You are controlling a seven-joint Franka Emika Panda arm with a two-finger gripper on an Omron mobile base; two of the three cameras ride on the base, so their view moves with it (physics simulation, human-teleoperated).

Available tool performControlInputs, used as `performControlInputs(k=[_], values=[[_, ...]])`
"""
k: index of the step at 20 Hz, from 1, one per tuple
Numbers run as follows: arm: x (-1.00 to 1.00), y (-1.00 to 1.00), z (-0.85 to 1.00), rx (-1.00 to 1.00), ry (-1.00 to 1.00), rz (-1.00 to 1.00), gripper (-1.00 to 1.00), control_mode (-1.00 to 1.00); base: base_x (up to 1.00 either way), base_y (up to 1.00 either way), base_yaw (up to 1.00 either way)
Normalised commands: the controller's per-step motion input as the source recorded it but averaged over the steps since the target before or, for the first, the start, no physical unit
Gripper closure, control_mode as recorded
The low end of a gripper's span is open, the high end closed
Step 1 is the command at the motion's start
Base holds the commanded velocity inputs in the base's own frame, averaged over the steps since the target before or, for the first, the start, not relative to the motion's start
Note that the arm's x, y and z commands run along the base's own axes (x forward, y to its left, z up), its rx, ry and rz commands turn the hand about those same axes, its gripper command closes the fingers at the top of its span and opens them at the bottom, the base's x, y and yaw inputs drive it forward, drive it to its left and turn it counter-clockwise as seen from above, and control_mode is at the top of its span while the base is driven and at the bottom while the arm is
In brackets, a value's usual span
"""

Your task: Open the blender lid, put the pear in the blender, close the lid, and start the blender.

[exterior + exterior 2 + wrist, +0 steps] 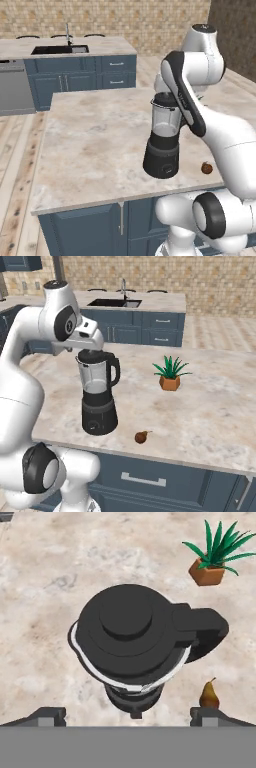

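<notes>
- Left base view: blender point(163, 142) upright on island counter point(90, 145), near front edge. Round black base, slightly flared, glossy; clear tapered glass jar above, looks empty as far as visible.
- Blender lid point(165, 99) black, seated on jar mouth, partly behind white arm link.
- Pear point(207, 168) small, brownish, lying on counter just rt of blender base, apart from it, close to arm.
- Counter: beige marbled stone, matte, over blue cabinet fronts w/ metal handles. Sink point(60, 49) set in far counter, faucet behind.
- Right base view: blender point(98, 396) w/ black side handle on rt of jar; jar clear, nothing seen inside. Lid point(92, 356) on top, hand directly above it, fingers hidden from here.
- Pear point(142, 436) on its side near front edge, rt of blender base, not touching.
- Potted plant point(170, 374) further back & rt: spiky green leaves in small terracotta pot, well apart from blender.
- Hand view: looking straight down on lid point(125, 632): round, matte black, stepped, flat knob at centre, side tab over handle to rt. Thin clear jar rim showing around lid edge.
- Gripper point(128, 716) above lid, not touching; dark finger tips point(47, 716) wide apart at either side of frame, holding nothing.
- Pear point(209, 695) upright-looking from above, stem up, just beside rt finger tip. Plant point(212, 558) top rt.
</notes>
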Motion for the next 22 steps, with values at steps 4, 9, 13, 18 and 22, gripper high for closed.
performControlInputs(k=[4,9,13,18,22], values=[[0.51,0.0,0.0,0.0,0.09,0.0,-1.0,-1.0,0.0,0.0,0.0],[0.33,0.0,-0.04,-0.01,0.11,0.0,-1.0,-1.0,0.0,0.0,0.0],[0.12,0.0,-0.17,-0.01,0.07,0.0,-1.0,-1.0,0.0,0.0,0.0],[0.14,0.0,-0.16,0.0,0.08,0.0,-1.0,-1.0,0.0,0.0,0.0],[0.09,0.0,-0.19,-0.01,0.08,0.0,-1.0,-1.0,0.0,0.0,0.0]])
